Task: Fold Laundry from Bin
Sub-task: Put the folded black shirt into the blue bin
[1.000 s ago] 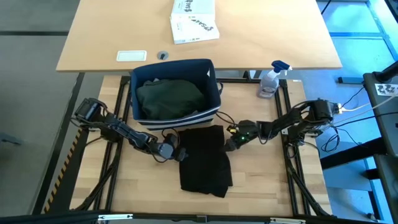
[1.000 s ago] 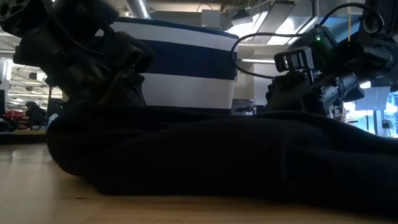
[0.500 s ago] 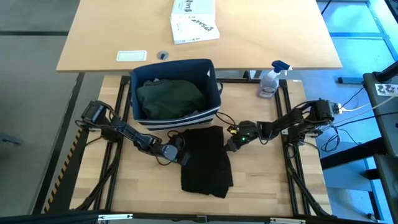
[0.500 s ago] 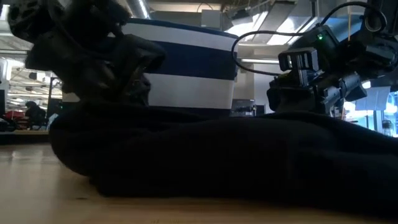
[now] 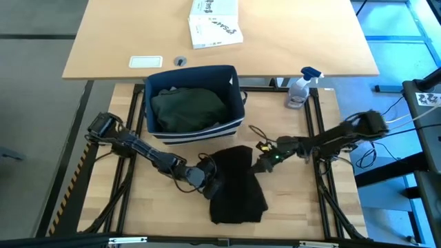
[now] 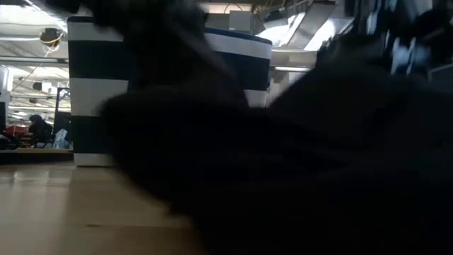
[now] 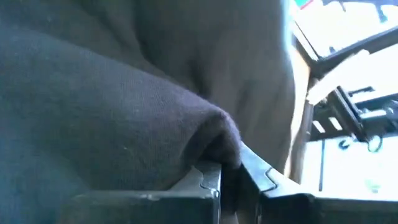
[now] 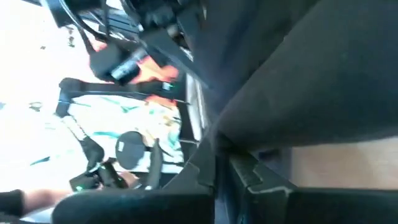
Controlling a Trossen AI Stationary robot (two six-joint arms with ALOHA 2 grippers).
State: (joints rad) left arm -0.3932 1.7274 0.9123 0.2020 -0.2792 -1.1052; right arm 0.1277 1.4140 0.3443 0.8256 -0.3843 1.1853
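A black garment (image 5: 238, 186) is being lifted off the wooden table, near the striped navy bin (image 5: 234, 103). The bin holds dark green laundry (image 5: 189, 107). My left gripper (image 5: 212, 182) is shut on the garment's left edge. My right gripper (image 5: 256, 167) is shut on its right edge. In the low view the black garment (image 6: 297, 163) rises as a dark mound in front of the bin (image 6: 106, 85) and hides both grippers. My left gripper pinches a rounded fold (image 7: 214, 134) at the black garment's left edge between its two fingers (image 7: 205, 180), coming low from the table's left. The rest of the cloth hangs down from the grippers. My right gripper pinches the garment's right edge (image 8: 249, 124) between its two fingers (image 8: 239, 171), coming low from the table's right. The cloth drapes over the fingers.
A spray bottle (image 5: 298, 89) stands at the far right of the work table. On the larger table behind it lie a white printed box (image 5: 215, 24) and a white card (image 5: 145, 62). Loose cables (image 5: 258, 134) run by the right arm. Bare wood shows at the near left.
Both grippers have shut on the black garment's side edges and moved up, the left one also rightward. The garment has slid nearer and a little right. Its far part has bunched up narrower and risen off the table.
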